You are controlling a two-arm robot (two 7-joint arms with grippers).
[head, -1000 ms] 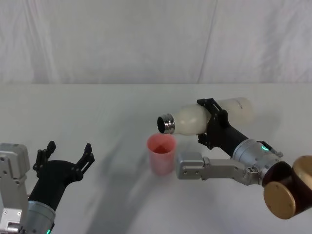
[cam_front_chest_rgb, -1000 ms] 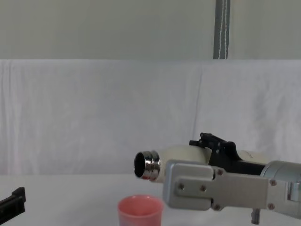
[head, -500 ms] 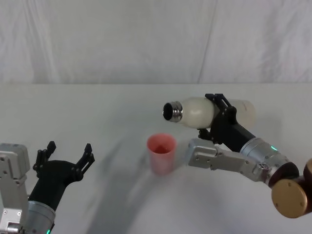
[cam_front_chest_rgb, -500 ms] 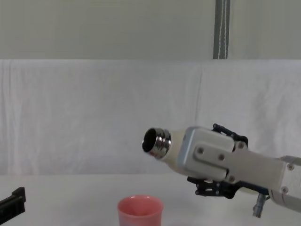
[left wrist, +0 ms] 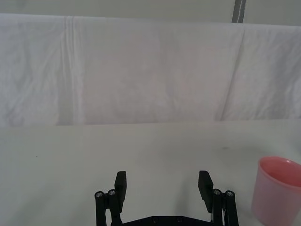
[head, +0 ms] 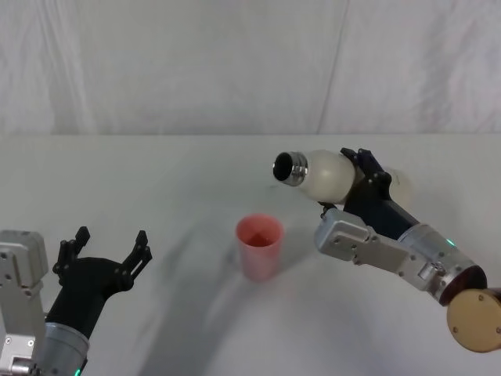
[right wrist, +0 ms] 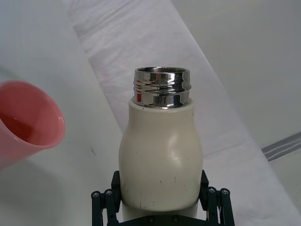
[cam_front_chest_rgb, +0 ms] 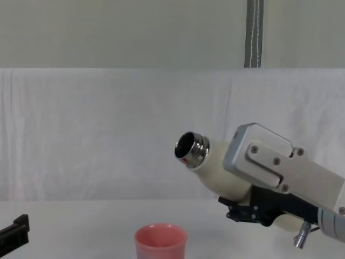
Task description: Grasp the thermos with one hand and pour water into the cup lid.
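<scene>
The cream-white thermos (head: 325,174) hangs tilted above the table, its open steel neck (head: 290,167) pointing left and slightly upward, up and to the right of the cup lid. My right gripper (head: 366,182) holds its body; the black fingers (right wrist: 214,200) clamp both sides of the thermos (right wrist: 160,155). The pink cup lid (head: 259,245) stands upright on the table, and its inside bottom (right wrist: 19,127) looks wet. In the chest view the thermos (cam_front_chest_rgb: 218,170) is well above the cup lid (cam_front_chest_rgb: 160,243). My left gripper (head: 106,247) rests open at the front left, with nothing between its fingers.
A white cloth hangs as a backdrop (head: 235,63) behind the table. From the left wrist, the cup lid (left wrist: 277,190) stands off to one side of the open left gripper (left wrist: 162,181). A grey pole (cam_front_chest_rgb: 254,32) rises behind the backdrop.
The right gripper has lifted the thermos and swung it right, tipping its mouth up from just over the cup lid. The left arm and the cup lid have not moved.
</scene>
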